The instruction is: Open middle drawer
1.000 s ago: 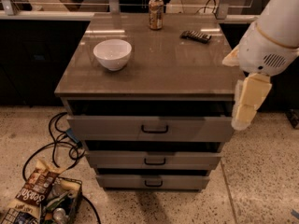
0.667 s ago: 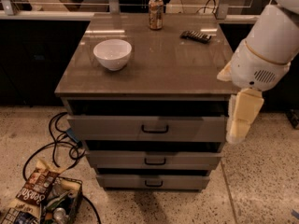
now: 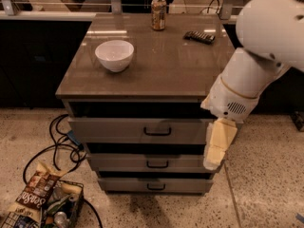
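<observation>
The end effector (image 3: pixel 213 161) hangs downward at the cabinet's right front corner, its tip level with the right end of the middle drawer (image 3: pixel 118 163). It is fully open. That drawer sits between the top drawer (image 3: pixel 114 130) and the lowest drawer (image 3: pixel 123 185). A white bowl (image 3: pixel 114 55), a drink can (image 3: pixel 158 13) and a remote control (image 3: pixel 199 36) rest on the worktop (image 3: pixel 166 75).

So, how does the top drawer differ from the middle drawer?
The top drawer has a taller front than the middle drawer. The top drawer sits just under the tabletop, the middle drawer below it. Both are grey, flat-fronted, with a dark central handle. The gripper hangs by their right ends, away from both handles.
</observation>
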Available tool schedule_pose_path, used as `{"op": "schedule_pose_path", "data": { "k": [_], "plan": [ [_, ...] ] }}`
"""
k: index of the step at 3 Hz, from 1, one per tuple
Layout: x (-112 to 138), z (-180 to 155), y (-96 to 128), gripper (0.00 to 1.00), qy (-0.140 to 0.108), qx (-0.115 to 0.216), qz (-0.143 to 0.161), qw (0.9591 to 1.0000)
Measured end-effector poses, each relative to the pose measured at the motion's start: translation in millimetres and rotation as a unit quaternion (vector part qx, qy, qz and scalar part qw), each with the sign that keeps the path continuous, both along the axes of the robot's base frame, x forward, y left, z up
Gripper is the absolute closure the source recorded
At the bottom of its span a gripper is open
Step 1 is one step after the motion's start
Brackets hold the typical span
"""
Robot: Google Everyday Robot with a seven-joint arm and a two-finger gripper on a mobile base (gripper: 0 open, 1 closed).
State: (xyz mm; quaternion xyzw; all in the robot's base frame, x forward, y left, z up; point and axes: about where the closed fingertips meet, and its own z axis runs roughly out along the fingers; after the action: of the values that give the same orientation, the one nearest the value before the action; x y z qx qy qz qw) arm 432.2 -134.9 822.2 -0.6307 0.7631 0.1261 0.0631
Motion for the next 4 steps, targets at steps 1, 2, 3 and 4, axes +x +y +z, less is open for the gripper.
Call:
{"op": "schedule_pose_path", "data": {
  "k": [1, 2, 3, 4],
  "plan": [
    [-1, -25, 15, 0.00, 0.021, 0.028, -0.001, 0.9994],
    [-21, -46, 18, 0.00, 0.051, 0.042, -0.011, 0.9977],
    [-21, -46, 18, 0.00, 0.051, 0.042, -0.011, 0.9977],
    [-14, -58, 31, 0.00, 0.054, 0.031, -0.010, 0.9980]
  ]
}}
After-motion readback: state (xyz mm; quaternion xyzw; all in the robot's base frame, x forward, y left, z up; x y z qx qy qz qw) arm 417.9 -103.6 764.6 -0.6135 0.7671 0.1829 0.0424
